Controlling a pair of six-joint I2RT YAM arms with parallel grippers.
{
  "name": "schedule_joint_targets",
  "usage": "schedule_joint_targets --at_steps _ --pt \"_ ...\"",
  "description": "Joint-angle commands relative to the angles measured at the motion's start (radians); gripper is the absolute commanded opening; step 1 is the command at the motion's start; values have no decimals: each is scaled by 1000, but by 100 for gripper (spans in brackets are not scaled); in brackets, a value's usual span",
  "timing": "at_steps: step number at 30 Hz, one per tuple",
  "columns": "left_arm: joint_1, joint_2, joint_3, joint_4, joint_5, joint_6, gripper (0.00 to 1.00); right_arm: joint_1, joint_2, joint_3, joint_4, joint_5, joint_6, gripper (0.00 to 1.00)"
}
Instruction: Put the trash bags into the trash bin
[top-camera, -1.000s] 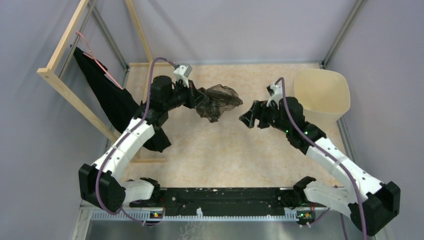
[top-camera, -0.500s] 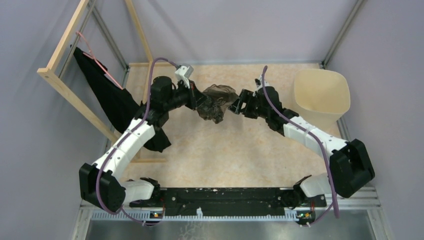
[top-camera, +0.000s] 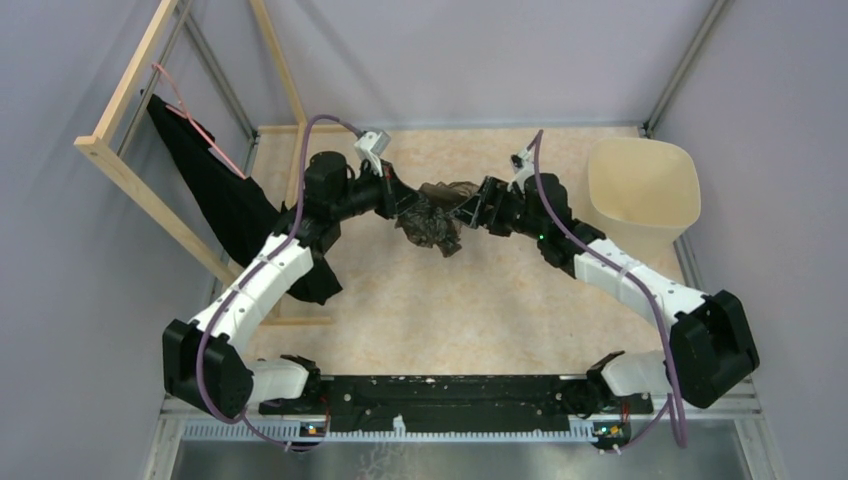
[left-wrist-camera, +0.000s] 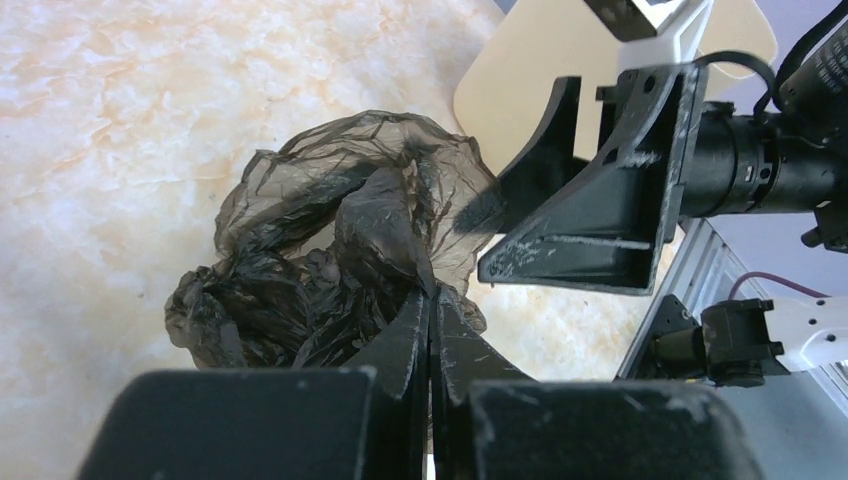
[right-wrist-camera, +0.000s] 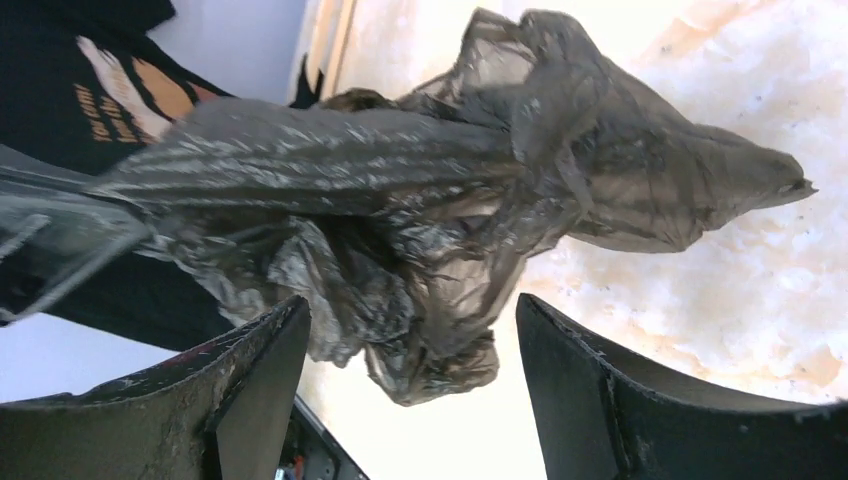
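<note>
Trash bin (top-camera: 645, 185) stands at the far right corner of the bench (top-camera: 450, 310), with nothing inside that I can see. The trash bags (top-camera: 437, 215) hang crumpled over mid-bench, well apart from it, pinched tight in the left end effector (left-wrist-camera: 430, 330). The right end effector (right-wrist-camera: 410, 345) gapes wide around the film, not gripping. I reckon the handover, carry and drop all remain.

Diffuse, even overhead lighting; soft, faint shadows on the table (top-camera: 440, 300). Top view sharp throughout. Wrist views: near fingers (right-wrist-camera: 640, 410) dark and slightly out of focus; glossy highlights on the trash bag (right-wrist-camera: 420, 210); pale table washed out.
</note>
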Motion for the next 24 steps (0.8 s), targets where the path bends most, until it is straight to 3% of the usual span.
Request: schedule_joint_targets --at_steps 1,5,7,10,15,18,24 --pt "-3 -5 -19 102 66 -25 0 3 -27 -27 113 66 46 74" --pt "-3 -44 -47 147 74 -22 0 3 46 -74 244 101 117 67" --pt "-3 -65 -59 166 77 -20 0 3 88 -98 332 92 132 55" --pt "-3 -94 -72 187 70 -20 0 -15 125 -124 388 51 143 22" --pt "-3 -158 -90 154 -76 0 0 -53 17 -207 326 78 20 2" --pt "-3 -196 -100 147 -137 8 0 -97 -112 -256 236 85 -68 0" --pt "-3 -231 -111 174 -119 12 0 -136 -335 -222 40 -27 -276 0"
